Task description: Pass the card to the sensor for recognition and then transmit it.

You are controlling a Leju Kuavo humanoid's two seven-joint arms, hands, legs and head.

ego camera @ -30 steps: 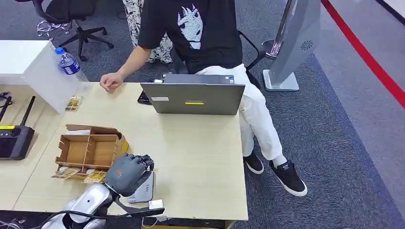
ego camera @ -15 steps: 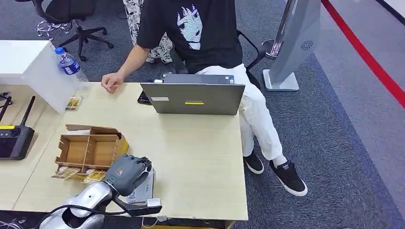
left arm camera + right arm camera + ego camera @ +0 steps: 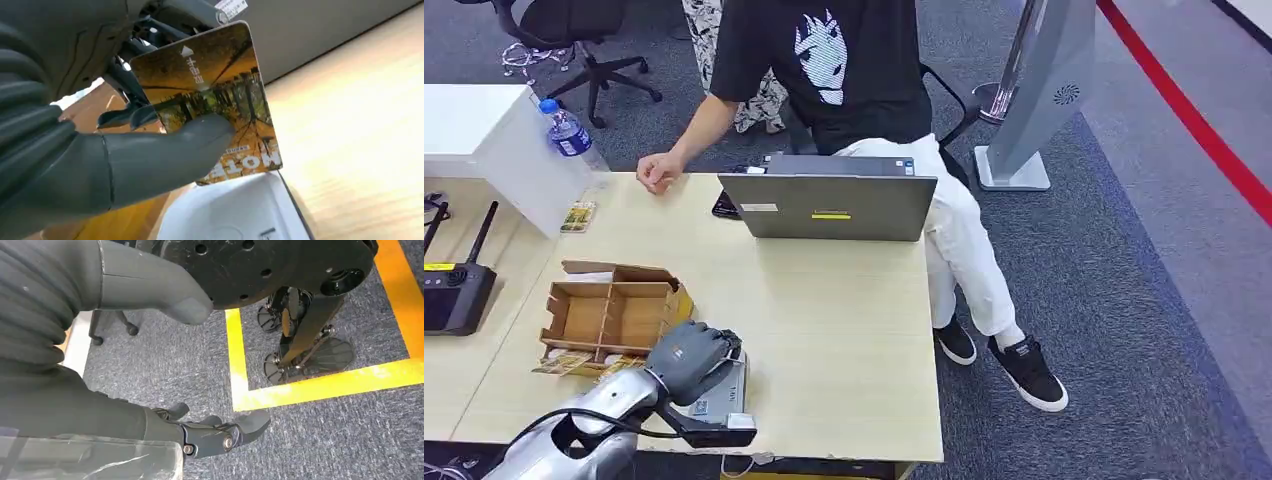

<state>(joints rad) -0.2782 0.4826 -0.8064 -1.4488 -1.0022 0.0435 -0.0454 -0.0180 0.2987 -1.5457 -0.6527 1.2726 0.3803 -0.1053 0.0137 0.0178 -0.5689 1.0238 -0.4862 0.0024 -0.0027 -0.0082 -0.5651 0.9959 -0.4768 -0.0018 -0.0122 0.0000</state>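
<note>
One silver arm comes in from below in the head view, and the left hand (image 3: 686,361) sits over the white sensor (image 3: 720,401) near the front edge of the pale wooden table (image 3: 844,330), fingers curled downward so the card is hidden under them. Beside it, toward the left, stands an open cardboard box (image 3: 614,315) with dividers; a grey laptop (image 3: 829,205) is at the far edge, where a person (image 3: 834,70) in a black shirt sits with a fist on the tabletop. A black controller (image 3: 454,295) lies at the far left, a water bottle (image 3: 567,130) stands by a white block, and the floor is grey carpet with a red stripe. Over to the left wrist view: the card (image 3: 210,100), an autumn-yellow picture with lettering, is pinched under the thick thumb (image 3: 165,150) against the dark fingers, its long axis running from the white sensor up toward the laptop's back, arrow end pointing away from the sensor. Right wrist view now: the right hand (image 3: 190,365) hangs above grey carpet and yellow floor tape, fingers loosely apart, holding nothing.
</note>
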